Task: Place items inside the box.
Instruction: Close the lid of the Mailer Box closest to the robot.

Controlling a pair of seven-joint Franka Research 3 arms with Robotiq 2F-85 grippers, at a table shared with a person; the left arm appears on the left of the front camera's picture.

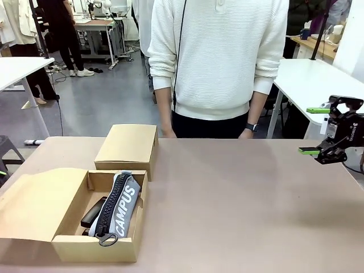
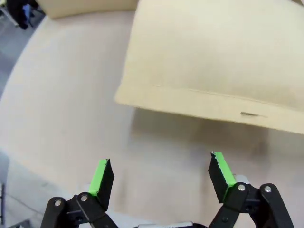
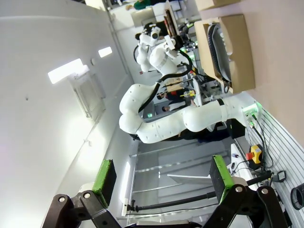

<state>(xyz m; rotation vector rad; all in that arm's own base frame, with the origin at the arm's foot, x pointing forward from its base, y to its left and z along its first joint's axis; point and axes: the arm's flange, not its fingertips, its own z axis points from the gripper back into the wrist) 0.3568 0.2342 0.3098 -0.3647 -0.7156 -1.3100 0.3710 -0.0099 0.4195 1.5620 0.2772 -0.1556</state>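
Right gripper (image 1: 318, 152): jaws apart, empty, above tabletop's (image 1: 239, 205) right edge.
Left gripper (image 2: 161, 178): jaws wide, empty, over tabletop beside box flap.
Box (image 1: 128, 250): lid open, near left.
Pouch (image 1: 120, 210): inside box, beside stapler (image 1: 94, 212).

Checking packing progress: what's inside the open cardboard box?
In the open box: a grey CAMPUS pouch and, beside it, a black stapler. Anything beneath the pouch is hidden.
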